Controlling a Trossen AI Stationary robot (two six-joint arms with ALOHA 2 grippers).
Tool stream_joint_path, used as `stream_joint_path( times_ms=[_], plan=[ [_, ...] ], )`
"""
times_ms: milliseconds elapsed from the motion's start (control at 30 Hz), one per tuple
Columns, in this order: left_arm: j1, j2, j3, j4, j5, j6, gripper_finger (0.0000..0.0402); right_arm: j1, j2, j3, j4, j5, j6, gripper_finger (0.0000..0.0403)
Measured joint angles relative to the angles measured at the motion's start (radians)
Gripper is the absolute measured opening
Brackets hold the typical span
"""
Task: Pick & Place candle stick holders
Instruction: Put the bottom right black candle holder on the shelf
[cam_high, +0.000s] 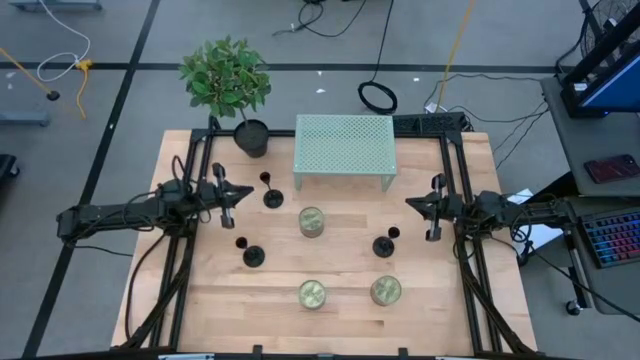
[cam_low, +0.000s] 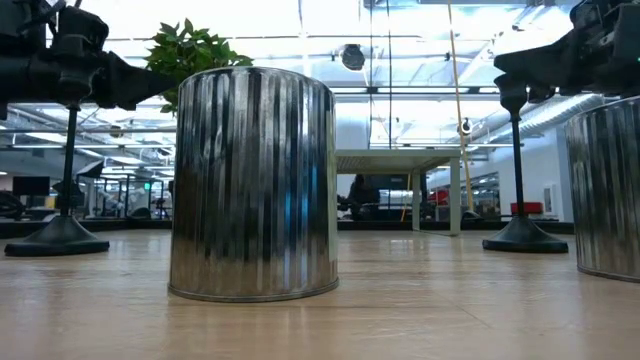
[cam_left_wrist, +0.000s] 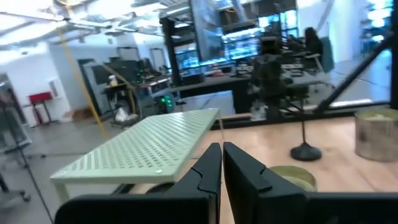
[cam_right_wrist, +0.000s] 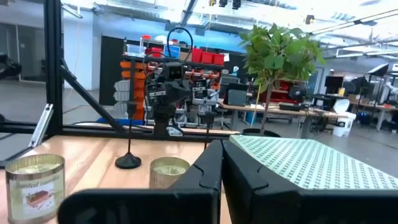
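Observation:
Three black candle stick holders stand upright on their round bases on the wooden table: one at the far left (cam_high: 272, 193), one at the near left (cam_high: 250, 252) and one at the right (cam_high: 385, 243). My left gripper (cam_high: 232, 195) hovers shut and empty just left of the far-left holder, above the table. My right gripper (cam_high: 420, 205) hovers shut and empty, up and to the right of the right holder. The low view shows the near-left holder (cam_low: 60, 235) and the right holder (cam_low: 522, 235), with both grippers at about the height of their tops.
A pale green perforated riser (cam_high: 344, 150) stands at the far middle, a potted plant (cam_high: 228, 80) at the far left. Three green-gold jar candles stand at the centre (cam_high: 311, 221) and near edge (cam_high: 312, 294) (cam_high: 386, 290). Black frame rails run along both table sides.

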Motion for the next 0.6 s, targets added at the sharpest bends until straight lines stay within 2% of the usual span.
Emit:
stream_joint_path(
  times_ms=[133,300,500,600],
  plan=[
    [0.0,0.001,0.0,-0.004,0.007,-0.115,0.0024,0.0,0.0,0.0,0.001,-0.002,-0.023,0.0],
    [0.0,0.004,0.0,-0.034,0.017,-0.125,0.0024,0.0,0.002,0.0,0.001,-0.006,-0.058,0.0],
    [0.0,0.004,0.0,-0.038,0.067,-0.124,0.0024,0.0,0.042,0.0,0.006,-0.198,-0.037,0.0013],
    [0.0,0.004,0.0,-0.015,0.085,-0.124,0.0031,0.0,0.076,0.0,0.04,-0.21,-0.002,0.0044]
  ],
)
